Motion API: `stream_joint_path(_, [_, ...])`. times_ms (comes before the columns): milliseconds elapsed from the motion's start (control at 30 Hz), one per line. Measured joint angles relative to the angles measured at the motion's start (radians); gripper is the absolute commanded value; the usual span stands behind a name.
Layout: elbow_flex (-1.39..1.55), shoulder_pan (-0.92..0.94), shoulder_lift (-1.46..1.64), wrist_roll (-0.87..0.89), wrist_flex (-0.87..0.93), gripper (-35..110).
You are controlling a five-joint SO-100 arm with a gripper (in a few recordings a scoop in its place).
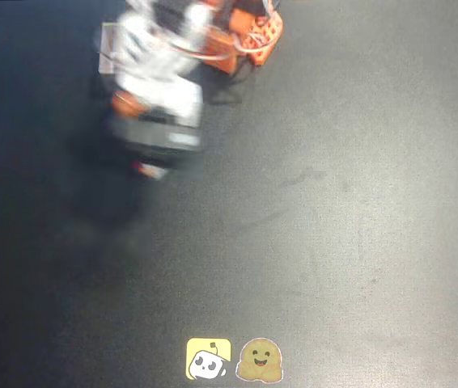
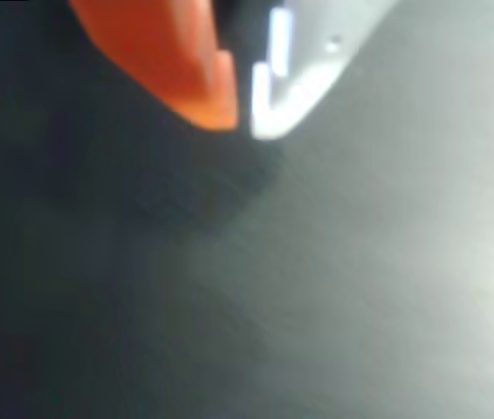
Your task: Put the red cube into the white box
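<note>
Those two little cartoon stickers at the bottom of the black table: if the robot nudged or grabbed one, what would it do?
The yellow sticker and the brown sticker lie flat and cast no visible shadow, so they probably wouldn't slide, roll or tip. They look very thin, so they likely give the hand no edge to pinch; its tips look blunt.

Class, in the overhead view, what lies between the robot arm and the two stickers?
Only bare dark table separates arm from stickers, overhead view.
</note>
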Motion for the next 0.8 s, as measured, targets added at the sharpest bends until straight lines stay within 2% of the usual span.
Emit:
stream_joint_path(233, [0.133,-0.236,0.184,0.005,-0.021,0])
stream_joint_path(633, [0.431,-0.305,0.735,0.051,0.138,0])
stream_joint_path(800, [0.479,-0.305,0.793,0.114,0.150,0])
